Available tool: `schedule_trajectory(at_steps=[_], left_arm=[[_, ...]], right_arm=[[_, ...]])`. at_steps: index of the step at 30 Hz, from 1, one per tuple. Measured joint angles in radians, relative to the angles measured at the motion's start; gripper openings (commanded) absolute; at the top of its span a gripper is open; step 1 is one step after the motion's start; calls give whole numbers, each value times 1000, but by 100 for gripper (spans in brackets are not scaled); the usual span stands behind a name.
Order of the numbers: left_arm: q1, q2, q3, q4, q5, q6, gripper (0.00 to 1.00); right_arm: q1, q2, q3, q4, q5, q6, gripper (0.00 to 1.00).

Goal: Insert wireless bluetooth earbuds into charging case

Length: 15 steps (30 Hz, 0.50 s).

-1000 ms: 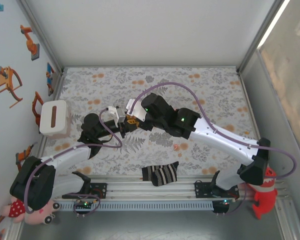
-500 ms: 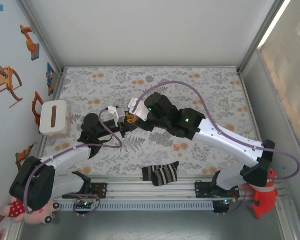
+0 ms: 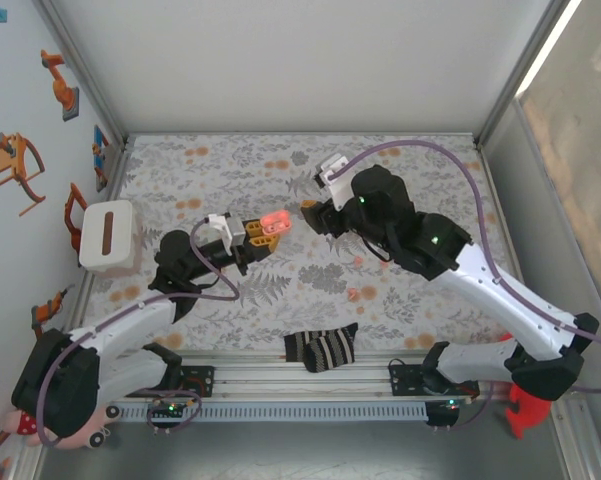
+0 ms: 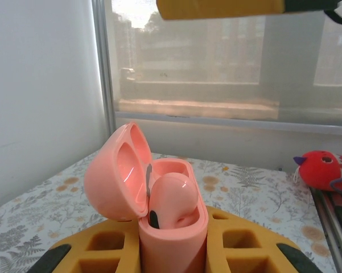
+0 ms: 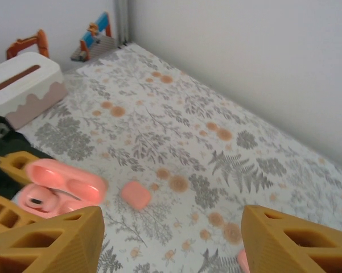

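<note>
Earbud (image 3: pixel 353 293) that is not yet stored is lying loose on the flowered cloth of the table (image 3: pixel 420 175). It is a little beyond the striped sock (image 3: pixel 322 347) at the near edge, right of centre, and well apart from both tools.

Farther and to the left, the left tool (image 3: pixel 258 232) is clamping the charging case (image 4: pixel 173 239) by its lower body, with the yellow fingers (image 4: pixel 97 250) pressing on both sides. It seems to be holding the case above the cloth. The mouth is turned upward and the lid (image 4: pixel 116 170) is hanging open to one side. I think this is so that the sockets are facing the other arm and nothing is blocking the way in. The low grip is sensible too, because it is leaving the top free.

A second earbud (image 4: pixel 173 196) is sitting inside the case. I cannot see well whether the socket beside it is free. At about the same depth, by the left wall, the white tissue box (image 3: pixel 107 235) is standing out of the way.

Slightly farther, just right of the case, the right tool (image 3: pixel 310 212) is hovering with its fingers wide apart. It is carrying nothing and is near the case without touching it. In my judgement this empty tool is the one to fetch the earbud from the cloth, while the left tool is presenting the case.
</note>
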Motion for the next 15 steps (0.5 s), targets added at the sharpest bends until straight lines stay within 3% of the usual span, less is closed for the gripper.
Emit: schedule_trajectory(at_steps=[5,15], left_arm=[[0,-76,-13,-66,-19,21,0],[0,-217,-18,-212,-64,69,0]], right_arm=[[-100,-6,-58,-78,7,119,66],[-210,9,-156,-230,-24,241,89]])
